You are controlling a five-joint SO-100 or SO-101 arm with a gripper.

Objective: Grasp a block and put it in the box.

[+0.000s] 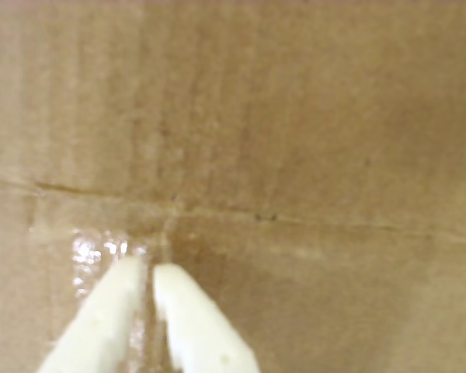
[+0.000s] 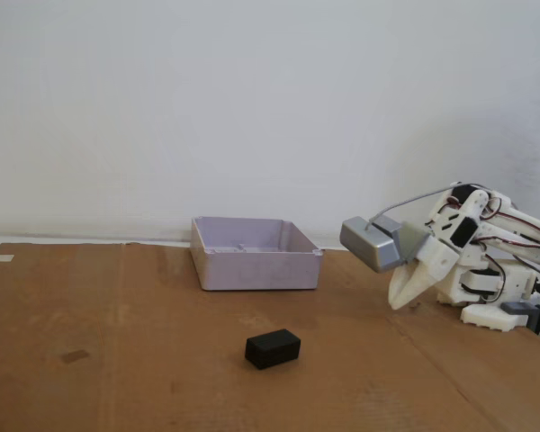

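The end effector (image 2: 396, 304) is folded low at the right of the fixed view, tips pointing down at the cardboard-covered bench (image 2: 117, 360). In the wrist view its two white fingers (image 1: 109, 311) are nearly together, a thin gap between the tips and nothing held: closed and empty. That view shows only cardboard, a crease and a patch of shiny tape, so neither task object is in sight from the wrist.

The block (image 2: 274, 348), small and black, lies flat on the bench well apart from the end effector, toward the left and front in the fixed view. The box (image 2: 256, 254) stands open behind it, near the wall.

The main risks look like these. If the fingers are not spread before descent, they would land on top of the block or push it away. The block lies skewed to the arm, so a grip across its corners could twist it loose. The tips are close to the cardboard, so a low sweep might catch the crease or tape. When carrying, a low path could knock the box wall and shift the box.
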